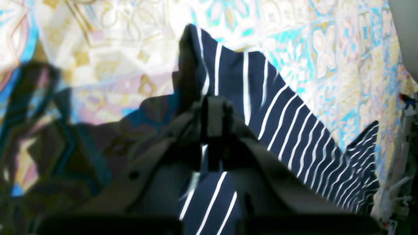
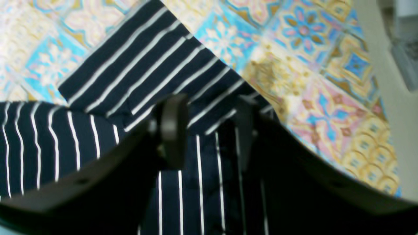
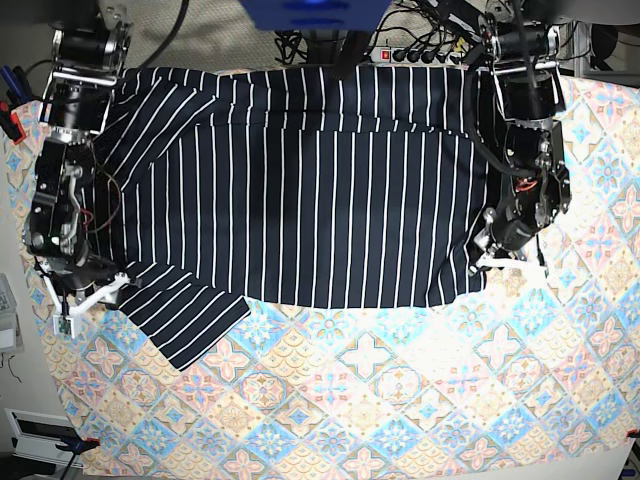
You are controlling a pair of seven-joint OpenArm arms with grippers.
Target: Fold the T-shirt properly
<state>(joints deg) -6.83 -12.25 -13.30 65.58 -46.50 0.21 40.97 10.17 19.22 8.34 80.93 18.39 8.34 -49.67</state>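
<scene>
A pastel tile-patterned tablecloth [image 3: 400,400] covers the tabletop. Beyond its far edge lie a power strip [image 3: 420,55] and tangled black cables [image 3: 300,45].

I counted one T-shirt [image 3: 300,190], dark navy with thin white stripes. One pastel tile-patterned tablecloth [image 3: 400,400] lay beneath it. I had two grippers of my own: my left gripper [image 3: 488,248] at the scene's right and my right gripper [image 3: 105,290] at the scene's left. One power strip [image 3: 425,54] sat at the far edge.
</scene>
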